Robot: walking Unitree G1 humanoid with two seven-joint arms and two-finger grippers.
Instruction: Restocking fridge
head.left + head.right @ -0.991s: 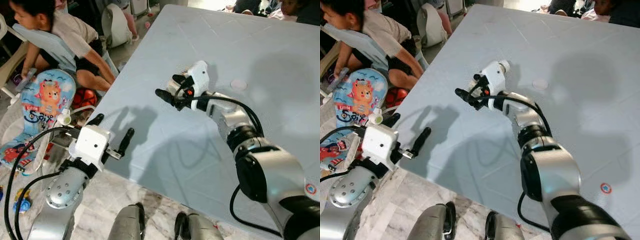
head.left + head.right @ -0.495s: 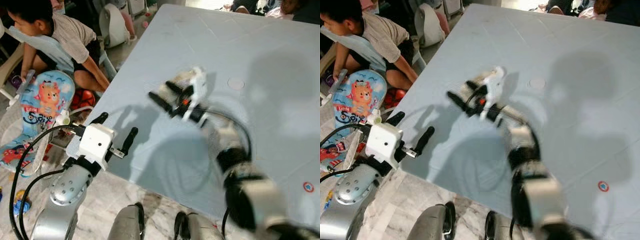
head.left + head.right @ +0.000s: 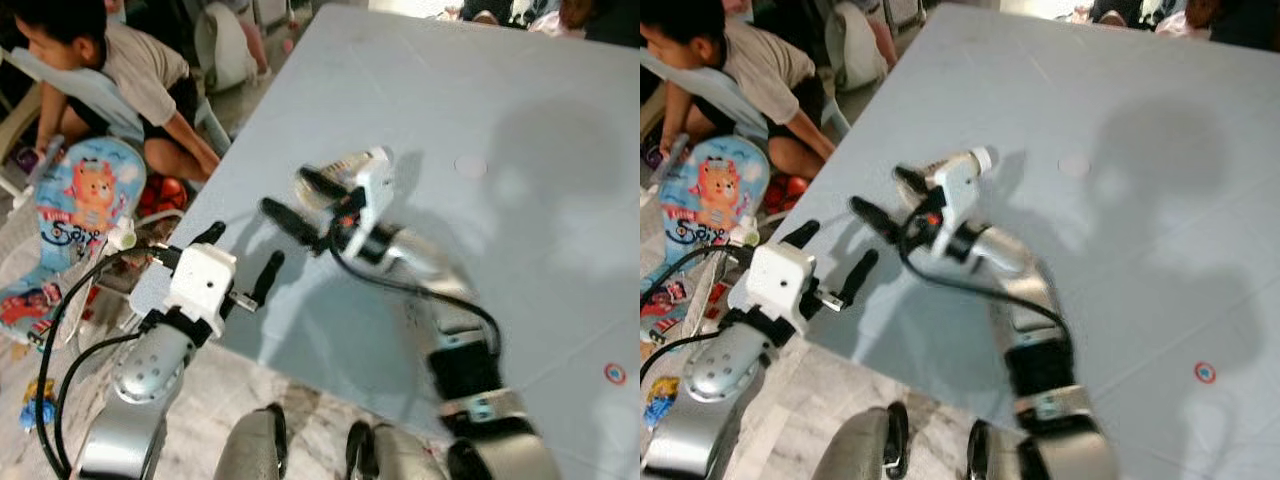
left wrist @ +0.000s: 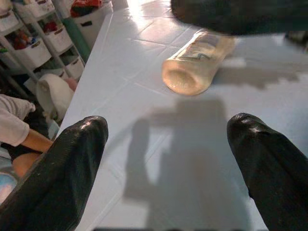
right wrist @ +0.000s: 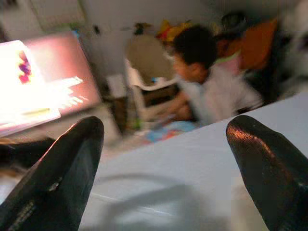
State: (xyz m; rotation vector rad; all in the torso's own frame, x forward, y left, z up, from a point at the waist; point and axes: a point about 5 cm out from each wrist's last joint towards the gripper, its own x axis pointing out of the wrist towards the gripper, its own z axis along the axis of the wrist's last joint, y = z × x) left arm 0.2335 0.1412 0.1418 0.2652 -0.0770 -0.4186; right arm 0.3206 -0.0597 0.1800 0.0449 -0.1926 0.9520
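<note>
Nearest the robot, the left gripper hovers at the tabletop's near edge, close to its near left corner, its two black fingers spread wide apart with nothing between them. Just beyond it, over the left part of the tabletop, the right gripper reaches across from the right arm, its fingers also well apart and holding nothing. A clear plastic bottle lies on its side on the pale blue tabletop just beside the right gripper, its round base turned toward the left gripper; in the head views it shows as a pale blur right by the right gripper's white housing. Farther out toward the middle of the tabletop is a small round mark, and near the right edge a small red ring sticker. Past the tabletop's left edge, a person sits on a light blue chair beside a colourful baby seat. Farther back along that side stand white storage bins.
</note>
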